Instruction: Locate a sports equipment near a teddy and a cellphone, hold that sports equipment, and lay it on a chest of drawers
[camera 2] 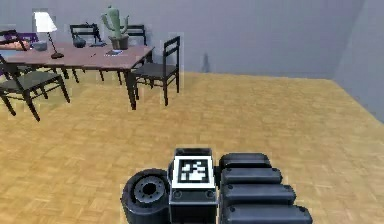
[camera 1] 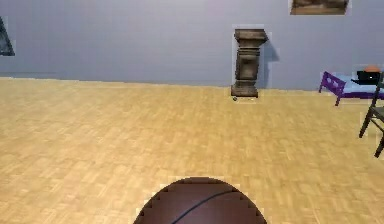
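Forward view, bottom centre: a dark brown round thing with a curved seam (camera 1: 200, 205) sits at the frame's lower edge against the wooden floor (camera 1: 100, 140). By its shape and colour I take it for a basketball, the sports equipment in question. It is carried there and does not rest on the floor.

In the arm side view the arm (camera 2: 255, 190) lies along the bottom edge with its white marker (camera 2: 193, 169) facing up. The wrist joint is the dark round body at the lower left of that marker. The hand's far end cannot be made out, but it grips the ball.

The first risk is the ball itself (round, smooth, quick to roll). A weak grip could drop it and send it away across the boards.

The second risk is the destination. The tall dark stand (camera 1: 248, 62) at the upper middle of the forward view, against the far wall, could be taken for a chest of drawers. Its narrow top would not keep a ball.

The third is clutter. The purple bed (camera 1: 340, 85) and chair (camera 1: 376, 115) at the forward view's right, and the dining table ringed by chairs at the arm side view's upper left, leave tight gaps where a swinging arm might catch.
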Controlling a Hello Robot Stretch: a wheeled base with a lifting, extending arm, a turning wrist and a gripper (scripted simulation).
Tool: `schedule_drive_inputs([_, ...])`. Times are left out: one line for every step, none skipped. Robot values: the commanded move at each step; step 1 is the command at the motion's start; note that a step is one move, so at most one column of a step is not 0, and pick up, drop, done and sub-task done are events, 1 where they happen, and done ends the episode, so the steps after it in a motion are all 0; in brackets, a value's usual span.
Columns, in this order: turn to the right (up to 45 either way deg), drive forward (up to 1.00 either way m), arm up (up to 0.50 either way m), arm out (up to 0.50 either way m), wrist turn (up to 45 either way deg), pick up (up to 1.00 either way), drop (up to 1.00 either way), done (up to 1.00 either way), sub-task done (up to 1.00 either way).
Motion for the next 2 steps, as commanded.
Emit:
schedule_drive_inputs([0.0,0.20,0.00,0.00,0.0,0.00,0.00,0.00,0.00])
schedule_drive_inputs([-33.0,0.00,0.00,0.00,0.0,0.00,0.00,0.00,0.00])
